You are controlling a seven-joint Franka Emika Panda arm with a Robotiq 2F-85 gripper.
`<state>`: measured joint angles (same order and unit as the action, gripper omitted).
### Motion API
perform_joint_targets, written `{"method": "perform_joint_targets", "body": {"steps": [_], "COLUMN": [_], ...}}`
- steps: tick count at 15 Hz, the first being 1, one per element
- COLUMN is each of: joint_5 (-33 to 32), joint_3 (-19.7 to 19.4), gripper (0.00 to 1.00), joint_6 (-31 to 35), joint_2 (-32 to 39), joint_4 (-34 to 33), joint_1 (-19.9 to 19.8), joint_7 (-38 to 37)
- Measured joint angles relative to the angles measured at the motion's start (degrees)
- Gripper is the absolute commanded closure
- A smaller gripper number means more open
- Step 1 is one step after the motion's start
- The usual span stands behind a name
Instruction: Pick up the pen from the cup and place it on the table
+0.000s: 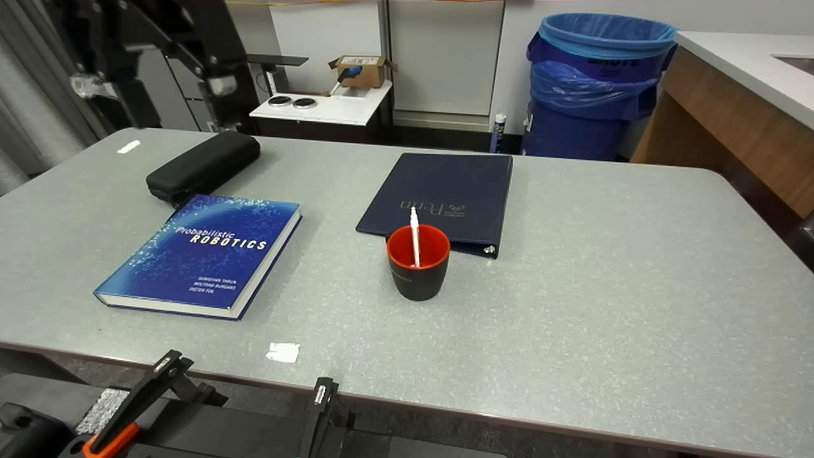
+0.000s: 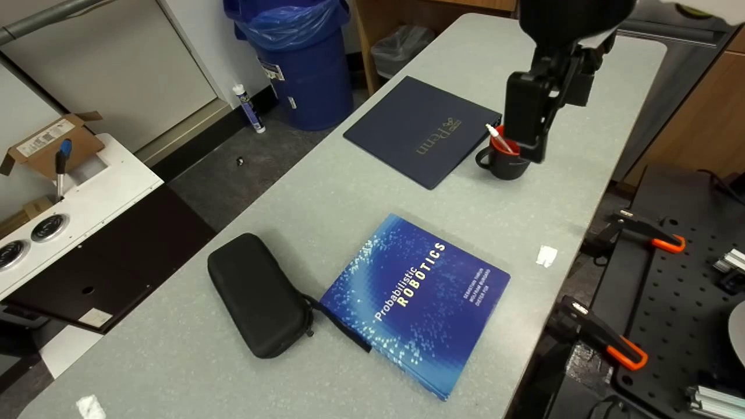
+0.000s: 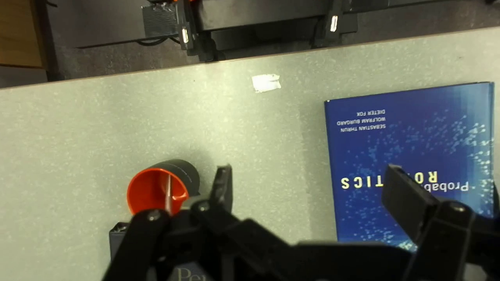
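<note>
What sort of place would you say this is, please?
Probably a university robotics lab: a Probabilistic Robotics book and a Penn binder lie on the table, and a robotic end effector hangs above it.

The thin white pen [image 1: 415, 236] leans inside the cup [image 1: 422, 277], one end above the rim. The cup, black outside and red-orange inside, stands upright on the grey speckled tabletop [image 1: 604, 286].

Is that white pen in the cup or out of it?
In. The pen leans inside the cup, its top end poking out above it in both exterior views.
</note>
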<state>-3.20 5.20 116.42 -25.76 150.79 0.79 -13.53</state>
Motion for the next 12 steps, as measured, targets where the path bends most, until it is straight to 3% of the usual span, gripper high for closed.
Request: {"method": "perform_joint_targets", "body": {"steps": [4,10,12], "joint_5": [0.4,0.1,-2.6], "joint_3": [-3.8,-4.1,-4.2], "gripper": [0.00,0.00,0.00], "joint_6": [1.7,2.0,5.3], "joint_2": [1.9,1.9,3.1], "joint_4": [1.1,1.2,1.5], "joint_1": [-2.3,-2.3,-2.6], "joint_7": [1.2,1.4,2.2]}}
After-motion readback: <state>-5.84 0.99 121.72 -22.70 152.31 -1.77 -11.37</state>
